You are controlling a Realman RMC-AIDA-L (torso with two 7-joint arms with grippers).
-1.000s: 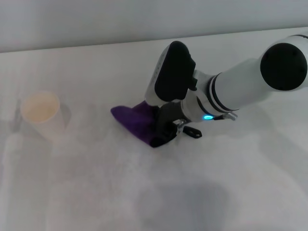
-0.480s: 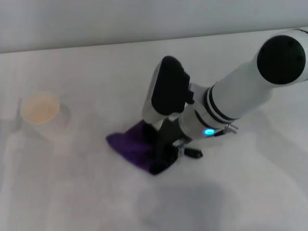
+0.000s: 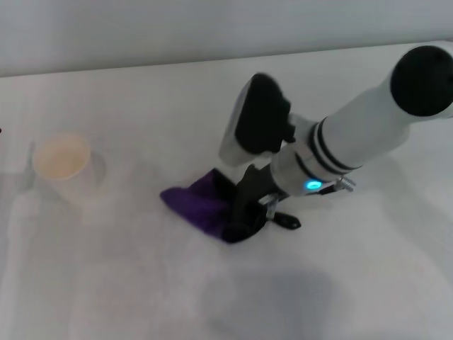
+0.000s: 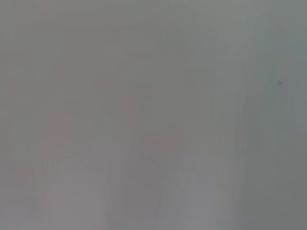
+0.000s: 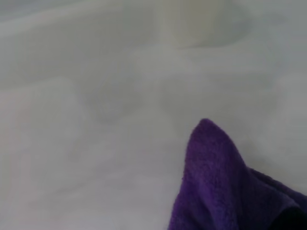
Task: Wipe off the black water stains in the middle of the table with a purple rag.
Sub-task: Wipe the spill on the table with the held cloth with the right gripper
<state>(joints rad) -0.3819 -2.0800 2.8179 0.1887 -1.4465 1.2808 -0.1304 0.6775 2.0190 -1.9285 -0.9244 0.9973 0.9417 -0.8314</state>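
The purple rag [image 3: 198,203] lies pressed on the white table [image 3: 141,283] near its middle. My right gripper [image 3: 239,219] comes down from the right and is shut on the rag's right end, holding it against the tabletop. A small black part of the gripper sticks out to its right. In the right wrist view a purple corner of the rag [image 5: 216,182] points across the bare table [image 5: 86,143]. No blackish-brown stain shows in any view; it may be under the rag or the arm. The left gripper is out of view.
A pale paper cup [image 3: 62,164] stands at the left of the table and shows faintly in the right wrist view [image 5: 201,24]. A faint grey shadow lies on the table in front of the rag. The left wrist view shows only blank grey.
My right gripper dragged the rag toward the table's front edge, then slid it back a little, away from me and to the right. The cup has not moved.
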